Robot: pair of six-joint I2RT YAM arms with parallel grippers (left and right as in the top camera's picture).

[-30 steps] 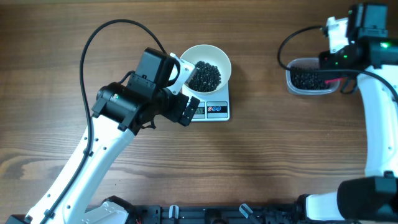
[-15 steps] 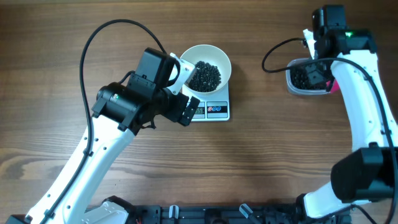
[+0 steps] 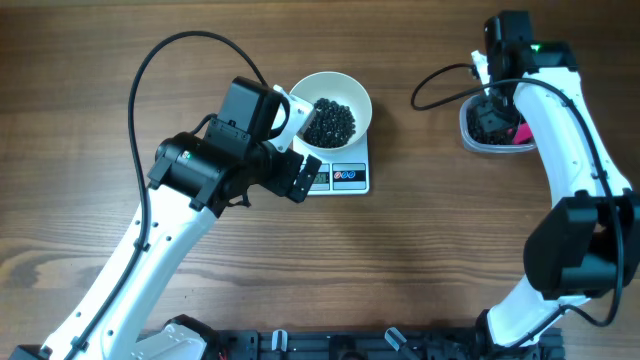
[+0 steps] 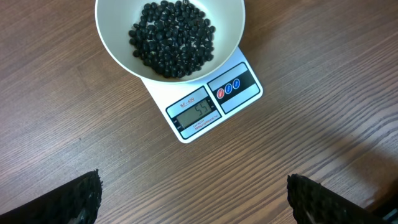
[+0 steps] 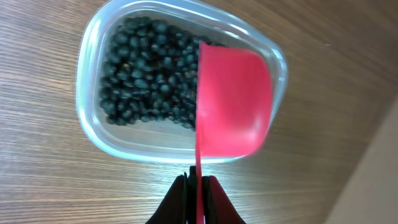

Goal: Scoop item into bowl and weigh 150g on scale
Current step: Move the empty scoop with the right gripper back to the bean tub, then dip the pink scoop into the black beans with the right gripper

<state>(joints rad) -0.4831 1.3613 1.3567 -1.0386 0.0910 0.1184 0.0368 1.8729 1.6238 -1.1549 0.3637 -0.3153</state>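
Overhead, the wooden worktop [image 3: 420,250] fills the view. The left arm [image 3: 190,190] covers the left edge of the scale [image 3: 345,178] and part of the rim of the bowl [image 3: 330,83]. The right arm [image 3: 560,130] crosses the clear plastic tub [image 3: 472,138] at the far right, hiding much of it.

The bowl is round, plain white, and sits on the small white square scale. Its far edge is cut off at the top of the left wrist view. The beans [image 4: 173,38] lie in it as a loose dark heap, small, round and glossy black, with white wall bare around them. More beans [image 5: 143,81] fill the tub, partly covered by the pink scoop [image 5: 233,106], which lies tilted over the tub's right half.

The right tool [image 5: 197,186] is clamped tight on the scoop's thin handle. The left tool [image 4: 196,202] is spread wide and holds nothing. Only its two dark fingertips [image 4: 78,199] show, at the bottom corners.

The scale's grey display [image 4: 198,112] shows digits that look like "55", though they are hard to make out. Small lettering above it seems to read "SF-400". Beside it sit three round buttons [image 4: 228,88], one red and two blue.
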